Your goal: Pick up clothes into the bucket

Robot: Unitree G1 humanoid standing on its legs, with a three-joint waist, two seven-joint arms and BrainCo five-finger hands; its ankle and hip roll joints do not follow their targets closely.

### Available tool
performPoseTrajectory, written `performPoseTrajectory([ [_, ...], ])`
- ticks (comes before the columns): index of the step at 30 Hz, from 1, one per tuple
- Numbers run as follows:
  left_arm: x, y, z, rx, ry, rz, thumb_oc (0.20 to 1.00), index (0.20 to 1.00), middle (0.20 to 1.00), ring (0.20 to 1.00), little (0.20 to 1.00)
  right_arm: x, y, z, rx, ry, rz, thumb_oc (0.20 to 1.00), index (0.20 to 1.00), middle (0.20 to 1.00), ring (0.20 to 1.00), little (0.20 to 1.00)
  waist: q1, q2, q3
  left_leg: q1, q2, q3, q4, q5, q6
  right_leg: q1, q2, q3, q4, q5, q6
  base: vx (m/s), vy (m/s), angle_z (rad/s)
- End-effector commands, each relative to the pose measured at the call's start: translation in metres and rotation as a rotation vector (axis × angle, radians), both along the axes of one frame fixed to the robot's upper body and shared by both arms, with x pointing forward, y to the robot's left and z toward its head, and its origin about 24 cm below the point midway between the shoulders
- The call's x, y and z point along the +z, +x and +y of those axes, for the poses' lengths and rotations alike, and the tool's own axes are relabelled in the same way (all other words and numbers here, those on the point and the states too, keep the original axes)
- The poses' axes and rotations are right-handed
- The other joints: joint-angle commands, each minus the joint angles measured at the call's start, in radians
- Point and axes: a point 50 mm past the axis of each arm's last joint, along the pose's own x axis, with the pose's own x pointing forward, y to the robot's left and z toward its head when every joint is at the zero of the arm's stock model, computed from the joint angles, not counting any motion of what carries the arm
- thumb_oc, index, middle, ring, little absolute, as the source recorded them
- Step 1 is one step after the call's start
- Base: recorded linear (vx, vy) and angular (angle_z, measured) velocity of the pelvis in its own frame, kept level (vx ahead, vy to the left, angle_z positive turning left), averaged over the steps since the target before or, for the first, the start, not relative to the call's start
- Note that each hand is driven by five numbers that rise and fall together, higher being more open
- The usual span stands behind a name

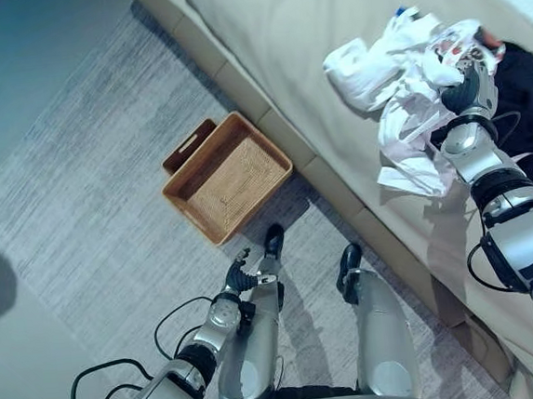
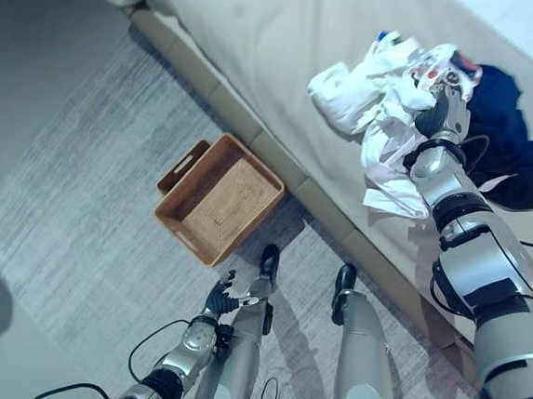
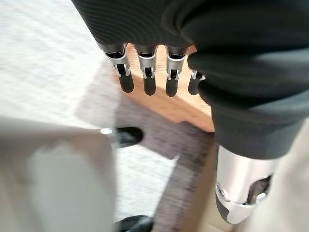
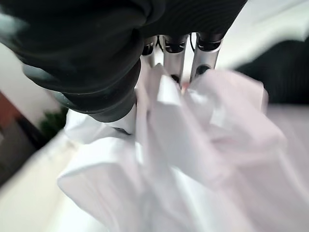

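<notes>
A heap of white clothes (image 1: 376, 64) lies on the beige bed (image 1: 288, 20), with a dark garment (image 1: 531, 106) beside it. My right hand (image 1: 467, 89) is on the heap, its fingers (image 4: 174, 53) curled into a white garment (image 4: 193, 159) that bunches against the palm and trails down toward the bed edge (image 2: 392, 193). The woven basket (image 1: 191, 213) stands on the floor next to the bed, with nothing in it. My left hand (image 1: 245, 274) hangs low by the floor near the basket, fingers (image 3: 147, 72) relaxed and holding nothing.
The bed's padded side rail (image 1: 268, 115) runs diagonally between the basket and the clothes. A grey rug (image 1: 78, 179) lies under the basket. Something with red and blue print (image 1: 463, 47) sits among the white clothes.
</notes>
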Motion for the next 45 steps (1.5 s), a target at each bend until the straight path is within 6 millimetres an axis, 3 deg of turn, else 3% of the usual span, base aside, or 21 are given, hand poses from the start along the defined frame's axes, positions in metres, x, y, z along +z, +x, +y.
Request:
performPoseTrajectory([
  [1, -0.003, -0.010, 0.016, 0.050, 0.007, -0.011, 1.000, 1.000, 1.000, 1.000, 1.000, 0.058, -0.015, -0.013, -0.012, -0.083, -0.247, 0.200, 0.200, 0.200, 0.200, 0.200, -0.022, -0.057, -0.064, 0.075, -0.004, 0.073, 0.073, -0.140, 0.021, 0.091, 0.012, 0.088, -0.123, 0.074, 0.044, 0.05, 0.033, -0.61],
  [7, 0.004, -0.012, 0.032, 0.069, -0.018, -0.056, 1.000, 1.000, 1.000, 1.000, 1.000, 0.089, -0.033, -0.022, 0.003, -0.211, -0.321, 0.200, 0.200, 0.200, 0.200, 0.200, -0.039, -0.077, -0.169, 0.208, 0.013, 0.146, 0.010, -0.158, 0.028, 0.213, 0.054, 0.138, -0.253, 0.115, 0.065, 0.13, 0.027, -0.57],
  [15, 0.013, -0.012, 0.027, 0.041, -0.080, -0.092, 1.000, 1.000, 1.000, 1.000, 1.000, 0.128, -0.050, -0.032, -0.024, -0.270, -0.405, 0.200, 0.200, 0.200, 0.200, 0.200, -0.064, -0.089, -0.284, 0.339, 0.030, 0.197, -0.043, -0.180, 0.036, 0.327, 0.076, 0.177, -0.318, 0.126, 0.075, 0.10, 0.005, -0.26],
  [17, 0.008, -0.016, 0.023, 0.022, -0.093, -0.067, 1.000, 1.000, 1.000, 1.000, 1.000, 0.129, -0.052, -0.042, -0.051, -0.248, -0.391, 0.200, 0.200, 0.200, 0.200, 0.200, -0.067, -0.092, -0.312, 0.358, 0.032, 0.196, -0.052, -0.182, 0.036, 0.353, 0.076, 0.172, -0.326, 0.121, 0.076, 0.08, -0.011, -0.12],
  [22, -0.008, -0.034, 0.019, 0.016, -0.098, 0.024, 1.000, 1.000, 1.000, 1.000, 1.000, 0.131, -0.055, -0.046, -0.044, -0.192, -0.418, 0.200, 0.200, 0.200, 0.200, 0.200, -0.076, -0.098, -0.360, 0.397, 0.037, 0.195, -0.068, -0.189, 0.036, 0.397, 0.076, 0.161, -0.337, 0.114, 0.075, 0.06, -0.007, 0.03],
  [30, -0.041, -0.078, 0.030, 0.031, -0.053, 0.221, 1.000, 1.000, 1.000, 1.000, 1.000, 0.125, -0.059, -0.069, -0.117, -0.173, -0.369, 0.200, 0.200, 0.200, 0.200, 0.200, -0.063, -0.117, -0.407, 0.429, 0.042, 0.192, -0.084, -0.193, 0.034, 0.441, 0.076, 0.144, -0.369, 0.118, 0.078, 0.02, -0.003, 0.00],
  [33, -0.045, -0.085, 0.033, 0.043, -0.048, 0.246, 1.000, 1.000, 1.000, 1.000, 1.000, 0.130, -0.061, -0.073, -0.136, -0.190, -0.364, 0.200, 0.200, 0.200, 0.200, 0.200, -0.059, -0.122, -0.414, 0.431, 0.042, 0.187, -0.088, -0.191, 0.033, 0.447, 0.075, 0.138, -0.375, 0.121, 0.078, 0.00, 0.000, 0.04],
  [36, -0.043, -0.086, 0.039, 0.038, -0.039, 0.235, 1.000, 1.000, 1.000, 1.000, 1.000, 0.148, -0.070, -0.084, -0.184, -0.213, -0.379, 0.200, 0.200, 0.200, 0.200, 0.200, -0.047, -0.138, -0.424, 0.435, 0.045, 0.178, -0.092, -0.187, 0.029, 0.459, 0.075, 0.126, -0.383, 0.124, 0.080, 0.00, -0.005, 0.07],
  [40, -0.019, -0.061, 0.039, -0.010, -0.040, 0.093, 1.000, 1.000, 1.000, 1.000, 1.000, 0.170, -0.078, -0.082, -0.191, -0.267, -0.436, 0.200, 0.200, 0.200, 0.200, 0.200, -0.042, -0.148, -0.439, 0.444, 0.046, 0.171, -0.095, -0.188, 0.026, 0.477, 0.075, 0.117, -0.391, 0.124, 0.081, 0.01, -0.004, 0.10],
  [45, 0.063, -0.006, 0.038, -0.080, -0.122, -0.293, 1.000, 1.000, 1.000, 1.000, 1.000, 0.185, -0.081, -0.065, -0.147, -0.404, -0.436, 0.200, 0.200, 0.200, 0.200, 0.200, -0.044, -0.149, -0.462, 0.455, 0.048, 0.169, -0.090, -0.193, 0.023, 0.494, 0.076, 0.113, -0.398, 0.121, 0.080, 0.01, 0.000, 0.04],
])
